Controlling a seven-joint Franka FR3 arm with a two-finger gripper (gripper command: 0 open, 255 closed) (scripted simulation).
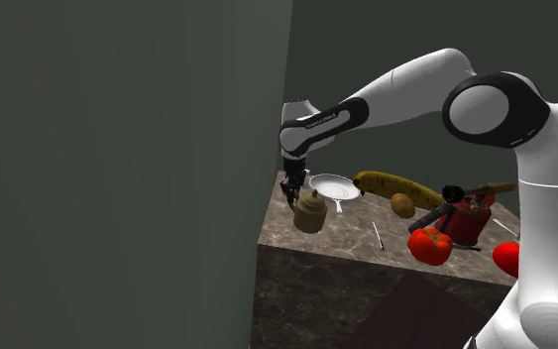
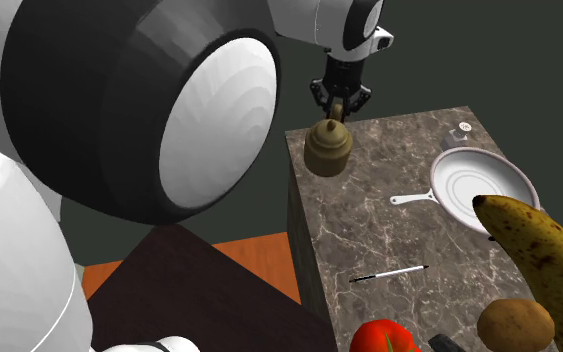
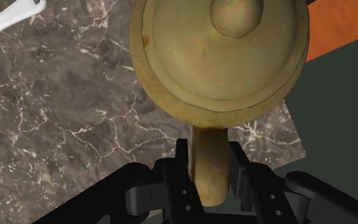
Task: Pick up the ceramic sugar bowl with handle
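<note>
The marble surface carries the tan sugar bowl at its corner, just ahead of the fingers. Its handle is pinched between them. Lift straight up and slowly, so the heavy body cannot swing.

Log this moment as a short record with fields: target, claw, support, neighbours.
target: tan lidded sugar bowl, upright
claw: claw shut on the bowl's handle
support: marble-look counter, bowl at its corner; lifted or not, cannot tell
neighbours: white pan, banana, potato, tomato
</note>
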